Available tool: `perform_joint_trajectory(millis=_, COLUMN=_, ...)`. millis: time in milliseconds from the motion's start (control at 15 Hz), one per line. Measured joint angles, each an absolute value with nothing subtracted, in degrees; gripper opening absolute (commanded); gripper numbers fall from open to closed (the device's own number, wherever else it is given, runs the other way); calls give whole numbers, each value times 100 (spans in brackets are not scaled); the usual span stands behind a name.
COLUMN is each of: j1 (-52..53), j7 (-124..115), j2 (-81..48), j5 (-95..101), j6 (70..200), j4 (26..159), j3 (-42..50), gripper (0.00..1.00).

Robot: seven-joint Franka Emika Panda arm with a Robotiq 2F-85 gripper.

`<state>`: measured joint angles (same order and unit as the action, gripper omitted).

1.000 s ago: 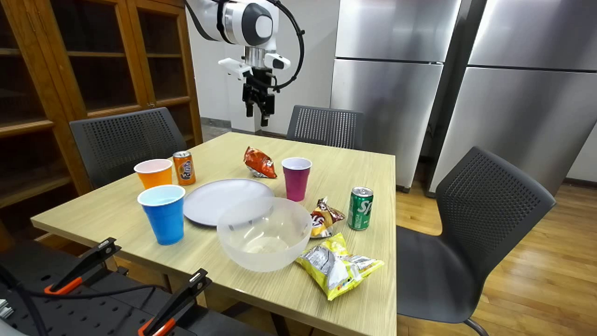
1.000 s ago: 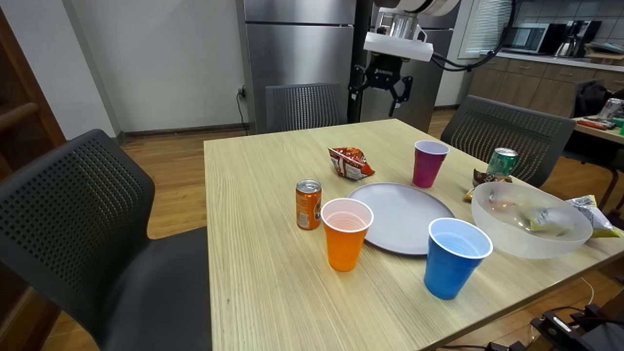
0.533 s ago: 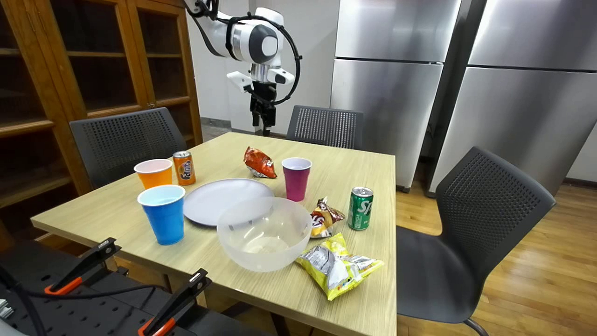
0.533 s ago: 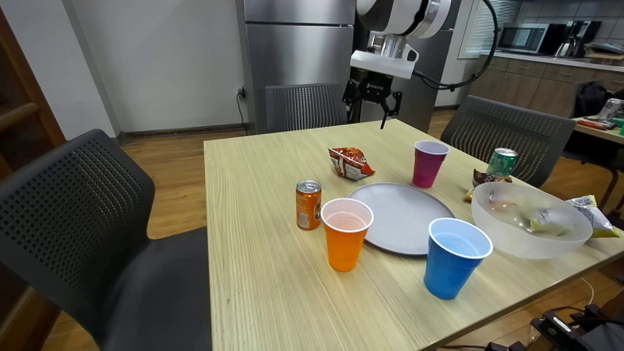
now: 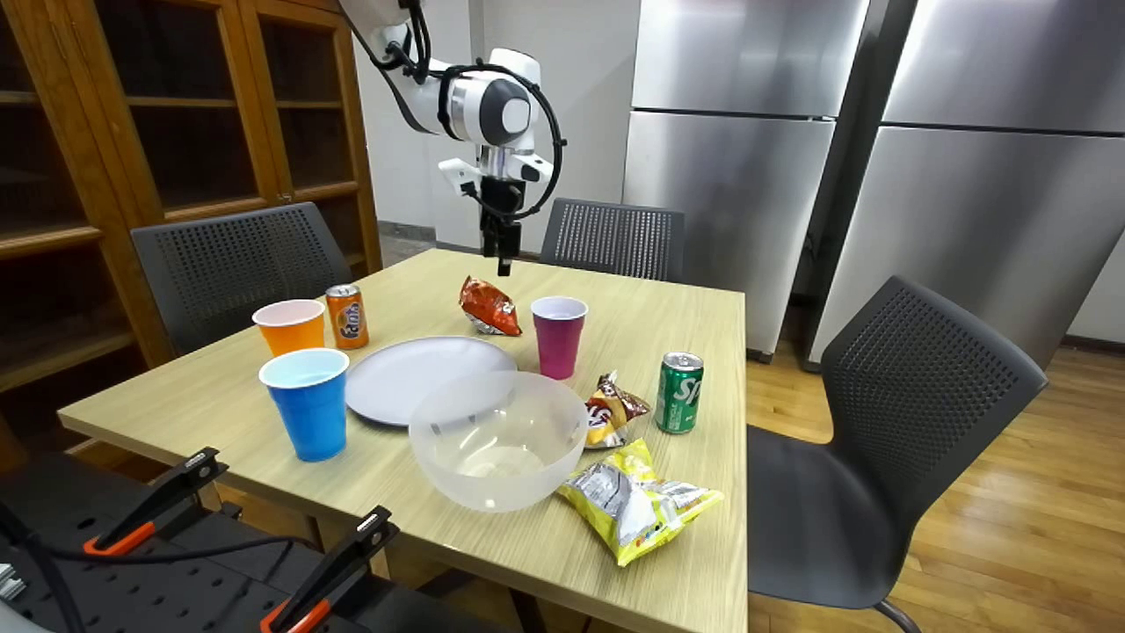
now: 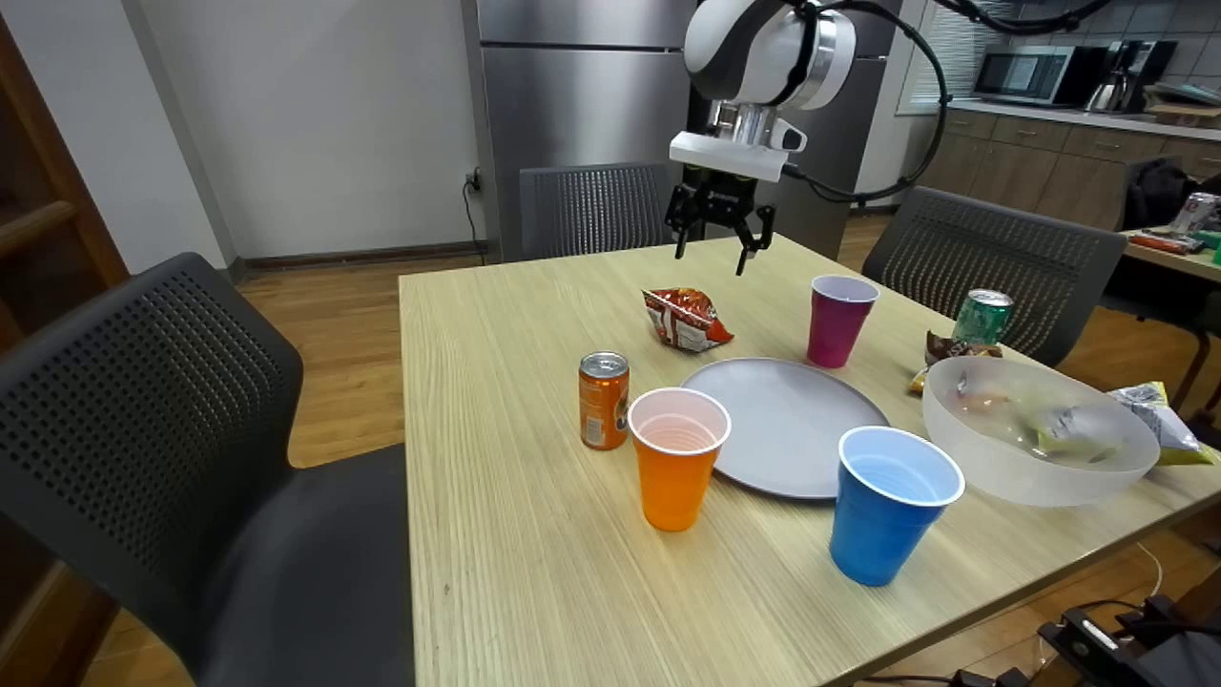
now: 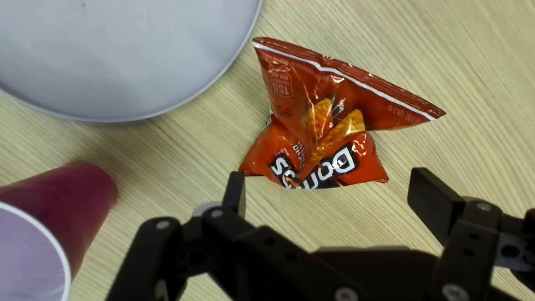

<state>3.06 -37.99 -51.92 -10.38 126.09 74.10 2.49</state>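
Note:
My gripper [image 5: 498,262] is open and empty above the far part of the table, pointing down. It shows above the table in an exterior view [image 6: 711,265] too. It is nearest to a red Doritos bag [image 5: 489,308], also visible in an exterior view [image 6: 685,321]. In the wrist view the bag [image 7: 317,138] lies on the table just ahead of the spread fingertips [image 7: 329,192], not touching them. A magenta cup [image 7: 79,200] stands upright beside the bag; it shows in both exterior views [image 5: 558,345] [image 6: 839,326]. A grey plate [image 7: 125,58] lies close to the bag.
On the table [image 6: 515,572] stand an orange can [image 6: 604,401], orange cup [image 6: 675,468], blue cup [image 6: 887,510] and frosted bowl [image 5: 492,457]. A brown snack bag [image 5: 611,413], green can [image 5: 679,393] and yellow bag [image 5: 637,505] lie beyond the bowl. Chairs [image 5: 923,422] surround the table.
My gripper has come down toward the table and the red bag, shifting slightly right in an exterior view. It stays open. The objects on the table have not moved.

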Motion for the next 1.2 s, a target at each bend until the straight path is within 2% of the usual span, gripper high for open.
perform_joint_trajectory(millis=1067, j1=307, j7=-4201, j2=-6150, j5=-1038, j6=11603, j4=6194, j3=316, gripper=100)
perform_joint_trajectory(millis=1200, j1=307, j7=-4234, j2=-6221, j5=-1038, j6=11543, j4=6091, j3=320, gripper=72)
